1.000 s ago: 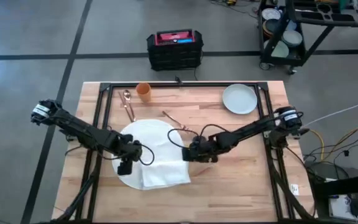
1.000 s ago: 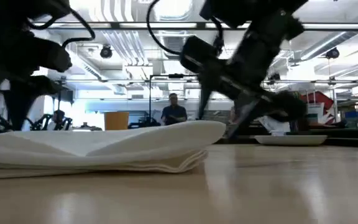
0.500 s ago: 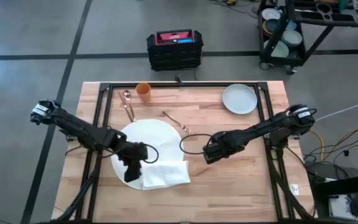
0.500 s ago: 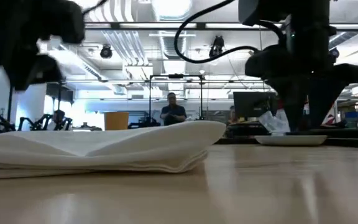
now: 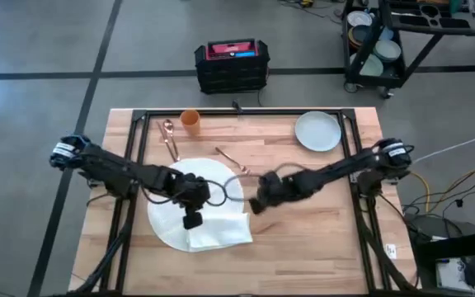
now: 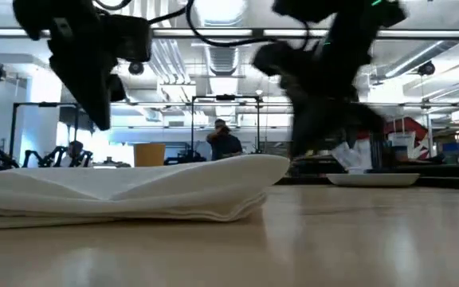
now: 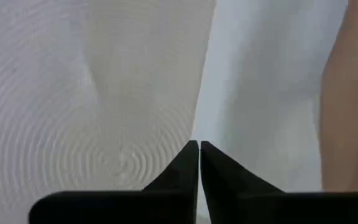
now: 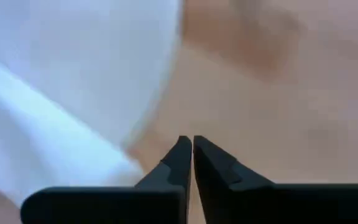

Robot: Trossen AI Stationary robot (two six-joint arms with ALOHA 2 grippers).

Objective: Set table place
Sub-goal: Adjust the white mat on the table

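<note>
**Both grippers close in over the white mat, empty**

Seen from overhead, a light-wood counter (image 5: 320,239) holds a large round white mat (image 5: 167,186) with a folded white napkin (image 5: 221,232) lying across the mat's near edge. This mat is the landmark. The left gripper (image 5: 192,219) hangs over the mat's middle, just beside the napkin; a moment ago it was over the mat's left part. Its jaws are together and hold nothing. The right gripper (image 5: 256,204) has swung inward from well out on the bare wood and now sits just off the mat's right edge, jaws together and empty.

Beyond the mat lie a copper spoon (image 5: 170,137) and a fork (image 5: 232,159). An orange cup (image 5: 190,120) stands farther back, and a pale grey-green plate (image 5: 317,130) sits far to the mat's right rear. The plate is not yet on the mat, so the setting looks barely begun.
</note>
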